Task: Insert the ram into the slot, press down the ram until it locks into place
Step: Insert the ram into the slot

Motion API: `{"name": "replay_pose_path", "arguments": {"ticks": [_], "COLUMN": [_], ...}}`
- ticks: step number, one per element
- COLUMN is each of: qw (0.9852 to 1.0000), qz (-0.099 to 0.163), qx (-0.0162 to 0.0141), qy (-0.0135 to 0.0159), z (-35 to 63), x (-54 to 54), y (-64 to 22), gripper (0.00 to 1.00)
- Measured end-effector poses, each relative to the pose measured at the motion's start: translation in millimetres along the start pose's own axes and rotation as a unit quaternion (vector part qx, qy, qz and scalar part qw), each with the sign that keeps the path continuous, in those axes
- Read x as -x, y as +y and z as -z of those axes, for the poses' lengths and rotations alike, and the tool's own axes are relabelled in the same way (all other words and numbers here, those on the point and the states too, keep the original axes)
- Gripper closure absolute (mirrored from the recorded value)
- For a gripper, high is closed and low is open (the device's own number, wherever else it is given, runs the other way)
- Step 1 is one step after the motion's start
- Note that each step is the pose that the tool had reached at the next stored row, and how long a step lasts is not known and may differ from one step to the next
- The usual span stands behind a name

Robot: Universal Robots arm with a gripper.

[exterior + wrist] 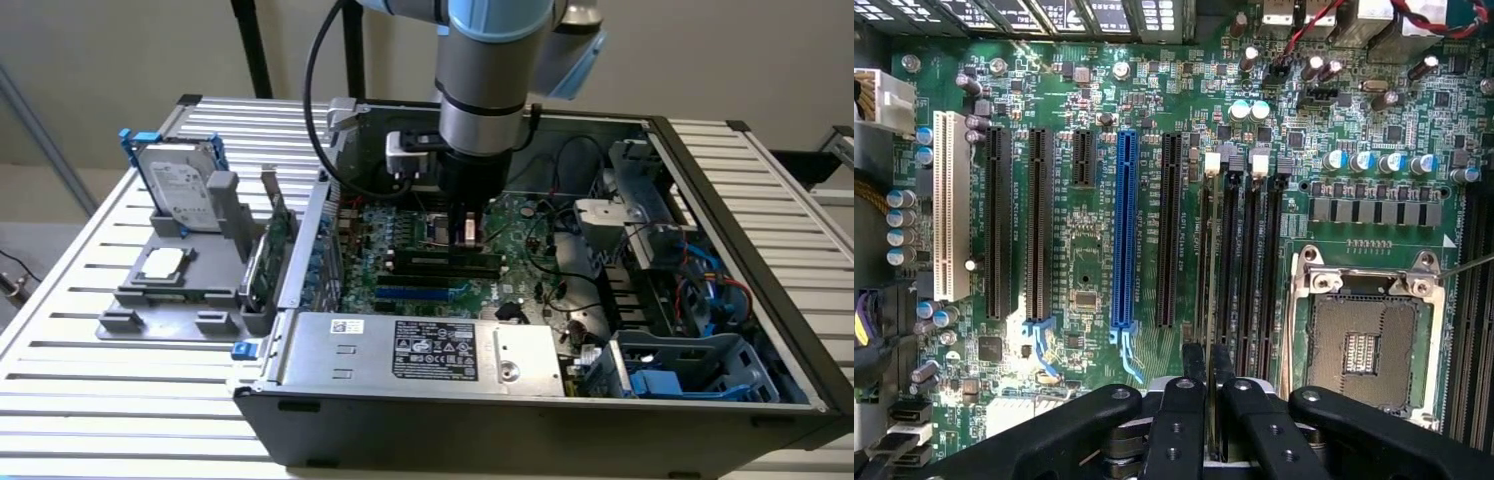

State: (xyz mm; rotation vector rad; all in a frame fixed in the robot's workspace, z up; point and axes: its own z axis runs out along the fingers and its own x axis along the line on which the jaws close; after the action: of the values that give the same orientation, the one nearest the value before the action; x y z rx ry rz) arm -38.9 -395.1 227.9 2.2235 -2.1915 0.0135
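hard drive [180, 192] on grey tray [144, 302], labelled power supply [334, 350] inside open computer case [534, 430]

Silver, blue-capped arm [483, 90] ends in black hand [1207, 368].

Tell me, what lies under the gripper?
Parallel black memory slots on the green motherboard run under the gripper. Their ends there are covered by it, but open grooves with no stick in them can be seen beyond it.

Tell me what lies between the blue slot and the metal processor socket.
In the wrist view: one long black card slot, then the parallel black memory slots, between the blue slot and the socket.
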Motion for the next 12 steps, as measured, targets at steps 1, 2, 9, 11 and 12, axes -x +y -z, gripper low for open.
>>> {"name": "replay_pose_path", "arguments": {"ticks": [1, 2, 9, 11, 12], "qw": [1.0000, 1.0000, 1.0000, 1.0000, 1.0000], "qz": [0.000, 0.000, -0.001, -0.001, -0.001], "qx": [-0.0003, -0.0006, -0.0021, -0.0026, -0.0029], "qy": [0.0002, 0.0004, 0.0014, 0.0015, 0.0019], "z": [-0.3, -0.5, -2.2, -2.8, -3.0], "x": [0.1, 0.2, 3.1, 3.7, 3.8], "y": [0.2, 0.4, 1.1, 1.0, 1.1], "gripper": [0.86, 0.86, 0.86, 0.86, 0.86]}}
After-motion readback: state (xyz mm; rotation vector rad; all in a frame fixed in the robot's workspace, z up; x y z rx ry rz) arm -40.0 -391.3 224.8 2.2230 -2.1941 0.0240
